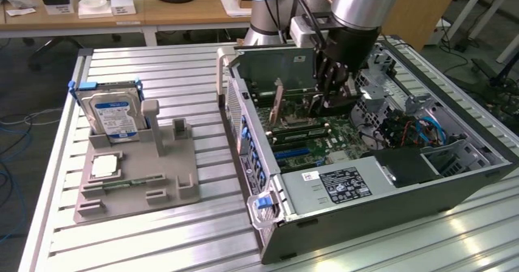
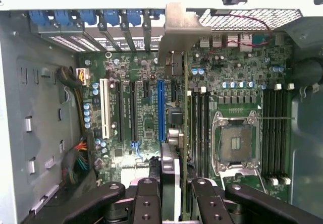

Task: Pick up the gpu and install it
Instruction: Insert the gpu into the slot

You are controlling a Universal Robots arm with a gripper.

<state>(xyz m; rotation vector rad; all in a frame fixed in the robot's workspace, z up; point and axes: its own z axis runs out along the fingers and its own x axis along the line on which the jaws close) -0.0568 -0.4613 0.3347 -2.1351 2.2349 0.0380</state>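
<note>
The gpu (image 2: 171, 166) shows edge-on in the wrist view, standing upright over the motherboard (image 2: 141, 118) between the blue slot (image 2: 160, 108) and the memory slots. Its pale metal bracket (image 2: 177, 32) reaches the rear slot openings of the case. My gripper (image 2: 174, 201) is shut on the card's near end, one black finger on each face. In the exterior view the gripper (image 1: 331, 102) is down inside the open computer case (image 1: 243, 102), and the gpu (image 1: 278, 105) runs from it toward the case's rear wall. Whether the card sits in a slot I cannot tell.
On the exterior view's left a grey fixture (image 1: 174, 175) holds a silver hard drive (image 1: 113, 117), a small square chip (image 1: 106, 166) and a narrow green memory stick (image 1: 121, 184). Inside the case are the power supply (image 1: 341, 184), the drive cage (image 1: 381, 96) and cable bundles (image 2: 75, 163).
</note>
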